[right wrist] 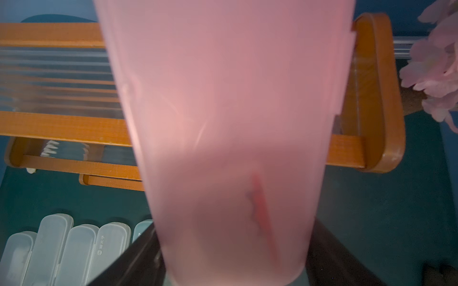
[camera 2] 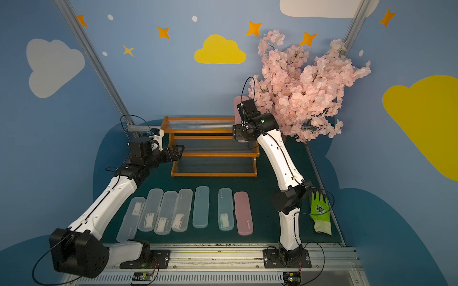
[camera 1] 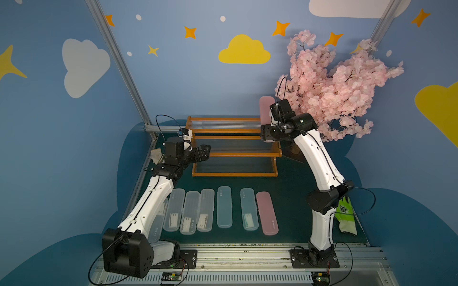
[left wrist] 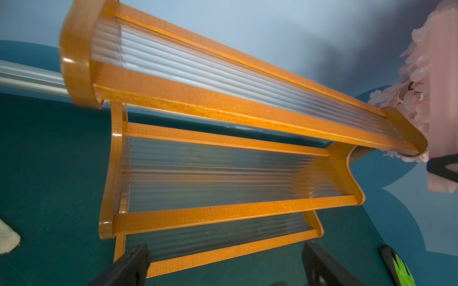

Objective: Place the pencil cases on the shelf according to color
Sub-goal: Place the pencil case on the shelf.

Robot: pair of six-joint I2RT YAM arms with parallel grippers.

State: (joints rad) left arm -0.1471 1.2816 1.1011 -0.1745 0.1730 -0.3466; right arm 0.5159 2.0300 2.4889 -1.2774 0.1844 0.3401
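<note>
Half the pink case point(camera 1: 265, 109) hides behind the right claw point(camera 1: 267, 133) gripping it; left claw point(camera 1: 204, 151) gapes empty.

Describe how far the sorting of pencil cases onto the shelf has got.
Done: nothing; the shelf holds no cases. In hand: the right hand holds one pink case at the top tier's right end; the left hand is open and empty. Left: four clear cases, two blue cases and a second pink case lie on the table.

Pink case point(camera 1: 265, 107) upright, seemingly over shelf's point(camera 1: 234, 174) top tier; seven others point(camera 1: 224, 206) lie in front.
</note>
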